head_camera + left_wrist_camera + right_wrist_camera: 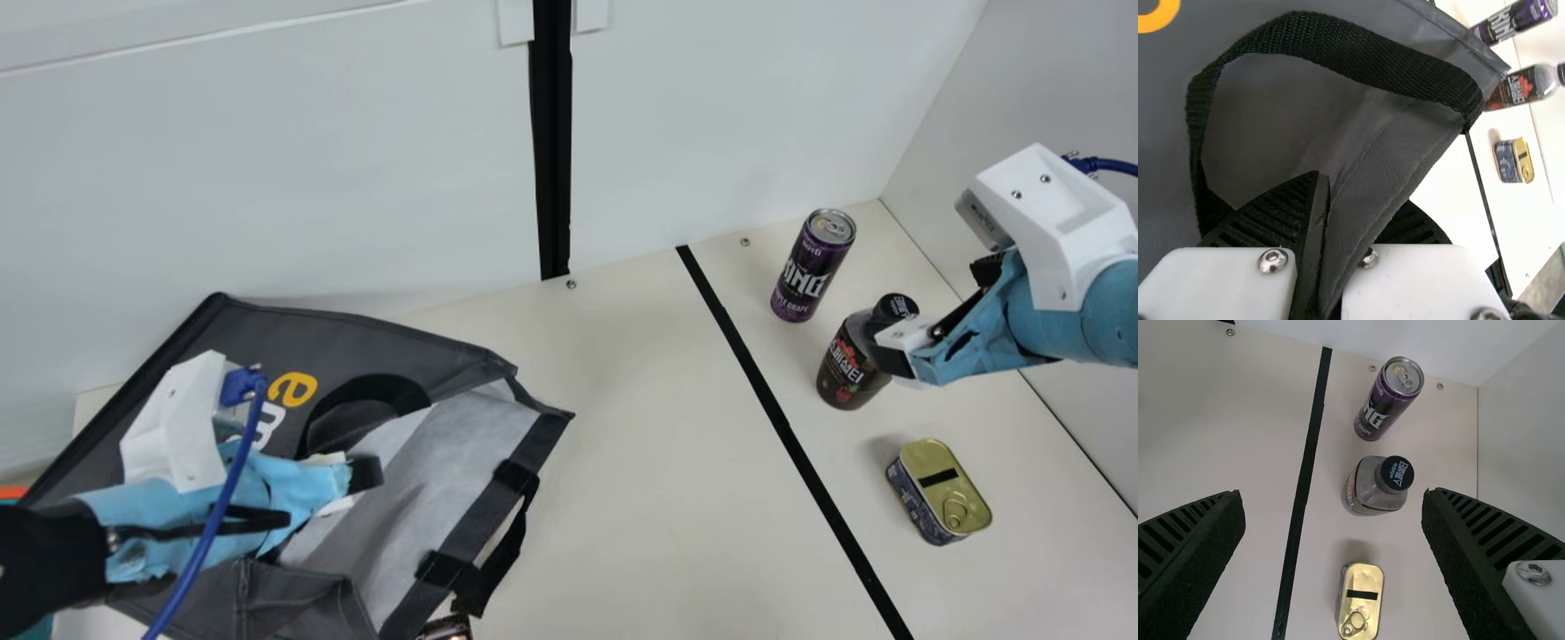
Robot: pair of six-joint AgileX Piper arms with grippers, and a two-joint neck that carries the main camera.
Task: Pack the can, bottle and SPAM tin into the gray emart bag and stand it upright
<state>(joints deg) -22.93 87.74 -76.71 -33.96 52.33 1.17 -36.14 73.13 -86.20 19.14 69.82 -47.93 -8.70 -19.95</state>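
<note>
The gray bag point(391, 356) lies on its side at the left, its mouth facing right. My left gripper point(356, 480) is at the bag's opening; in the left wrist view the left gripper point(1331, 220) is shut on the gray bag's edge point(1371, 193), the fabric between its fingers. A purple can point(813, 265) stands at the back right, a dark bottle point(849, 369) in front of it, and the SPAM tin point(941, 493) nearer. My right gripper point(898, 360) is above and beside the bottle; in the right wrist view the right gripper point(1331, 520) is open around empty air over the bottle point(1371, 487).
A black tape line point(782, 427) crosses the table between bag and items. White walls point(711, 116) bound the back and right. A black strap point(498, 551) hangs off the bag's right edge, with a small dark object point(444, 628) near the bottom edge.
</note>
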